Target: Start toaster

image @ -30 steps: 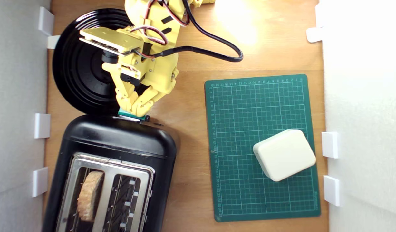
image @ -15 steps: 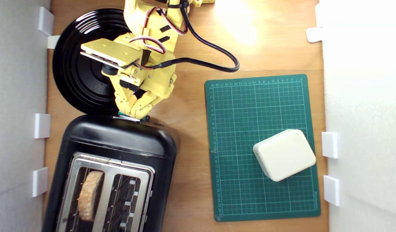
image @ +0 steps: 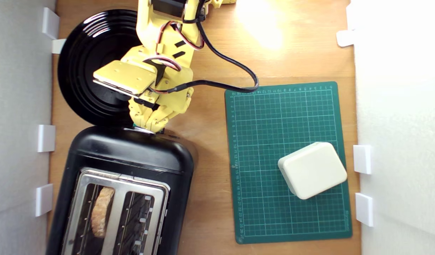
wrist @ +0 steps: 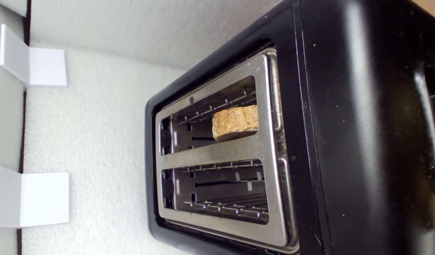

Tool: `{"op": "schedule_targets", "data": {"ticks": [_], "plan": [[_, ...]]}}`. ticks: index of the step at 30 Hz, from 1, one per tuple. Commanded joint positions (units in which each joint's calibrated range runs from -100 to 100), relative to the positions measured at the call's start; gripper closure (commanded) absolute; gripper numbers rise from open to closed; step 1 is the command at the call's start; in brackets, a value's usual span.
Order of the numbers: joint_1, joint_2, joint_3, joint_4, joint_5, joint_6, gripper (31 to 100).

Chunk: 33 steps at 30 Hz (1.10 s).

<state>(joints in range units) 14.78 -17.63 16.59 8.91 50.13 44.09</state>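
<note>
Gripper [image: 149, 126] at toaster [image: 132, 156] far end, jaws seemingly closed over lever, hard to confirm. Bread [wrist: 235, 122] low in exterior view's left slot. Green mat [image: 288, 120] edge numerals printed, too small to read.

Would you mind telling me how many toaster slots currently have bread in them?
1. The bread slice sits in the toaster slot on the exterior view's left; the other slot looks empty in both views.

My wooden tabletop [image: 206, 148] carries the toaster [image: 132, 152] right under my gripper [image: 148, 124], a black plate [image: 79, 71] behind it, and, well aside, a green mat [image: 274, 117], seemingly lying flat.
</note>
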Motion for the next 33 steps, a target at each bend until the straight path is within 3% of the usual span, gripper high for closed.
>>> {"op": "schedule_targets", "data": {"ticks": [1,17,23,33], "plan": [[0.6,0.9,-2.1,1.5,-1.7,0.0,98.9],[0.6,9.5,-2.0,2.5,-1.9,-0.6,98.9],[1.4,12.6,4.0,2.9,-11.8,-1.3,98.9],[1.3,13.4,14.5,2.8,-18.6,-1.5,98.9]]}}
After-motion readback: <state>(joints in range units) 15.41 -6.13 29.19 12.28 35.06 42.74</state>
